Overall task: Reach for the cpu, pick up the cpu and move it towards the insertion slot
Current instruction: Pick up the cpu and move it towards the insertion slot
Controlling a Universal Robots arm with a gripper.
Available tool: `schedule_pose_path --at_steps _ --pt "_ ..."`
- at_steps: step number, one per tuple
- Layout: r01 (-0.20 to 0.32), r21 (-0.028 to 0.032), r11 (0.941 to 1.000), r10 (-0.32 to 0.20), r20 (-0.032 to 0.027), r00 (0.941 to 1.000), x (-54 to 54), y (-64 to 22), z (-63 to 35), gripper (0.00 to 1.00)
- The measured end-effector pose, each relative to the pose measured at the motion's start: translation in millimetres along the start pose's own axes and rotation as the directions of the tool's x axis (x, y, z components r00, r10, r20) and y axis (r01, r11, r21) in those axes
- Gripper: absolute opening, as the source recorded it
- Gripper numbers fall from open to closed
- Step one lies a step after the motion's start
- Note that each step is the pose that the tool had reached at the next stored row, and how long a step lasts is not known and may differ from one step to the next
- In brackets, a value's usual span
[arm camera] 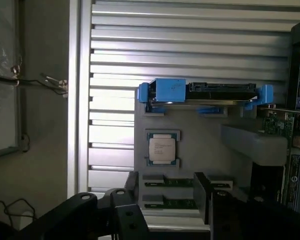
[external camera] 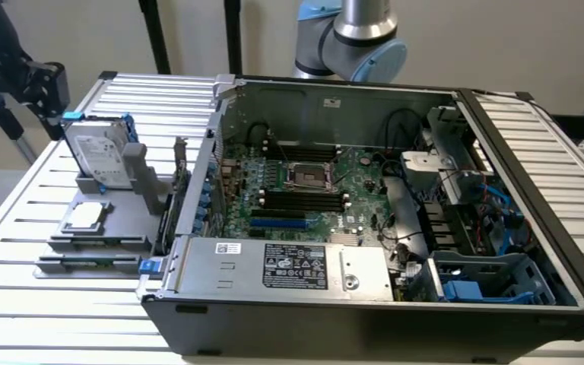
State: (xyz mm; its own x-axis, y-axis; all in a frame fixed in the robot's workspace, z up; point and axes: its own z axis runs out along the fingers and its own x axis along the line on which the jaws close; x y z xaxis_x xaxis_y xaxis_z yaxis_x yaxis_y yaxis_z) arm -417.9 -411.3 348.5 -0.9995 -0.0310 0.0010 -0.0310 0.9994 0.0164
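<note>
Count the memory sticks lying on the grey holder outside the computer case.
2. One memory stick lies beside the cpu; the other lies next to it, at the grey holder's edge.

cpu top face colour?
Silvery metal with dark print; the cpu shows best in the wrist view.

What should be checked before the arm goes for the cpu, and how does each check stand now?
1. The cpu lies flat in its holder, top face uncovered: ok.
2. The gripper is empty, fingers apart: ok.
3. Gripper lined up on the cpu: not ok; the memory sticks show between its fingers.
4. The hard drive stands apart from the cpu: ok.
5. The insertion slot has nothing over it: ok.
6. Slot latch open: cannot tell.
</note>
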Motion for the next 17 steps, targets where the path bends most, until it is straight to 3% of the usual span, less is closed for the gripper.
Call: schedule_pose_path --at_steps 1,3,4,17 --pt "0.0 0.0 1.0 0.0 -0.0014 1.0 0.0 0.0 1.6 0.59" --pt "0.0 -0.0001 1.0 0.0 -0.003 1.0 0.0 -0.1 5.3 0.59" --pt "0.0 -0.0001 1.0 0.0 -0.0033 1.0 -0.1 -0.1 7.0 0.65" --pt "0.0 -0.0001 1.0 0.0 -0.004 1.0 -2.2 -1.2 30.7 0.65"
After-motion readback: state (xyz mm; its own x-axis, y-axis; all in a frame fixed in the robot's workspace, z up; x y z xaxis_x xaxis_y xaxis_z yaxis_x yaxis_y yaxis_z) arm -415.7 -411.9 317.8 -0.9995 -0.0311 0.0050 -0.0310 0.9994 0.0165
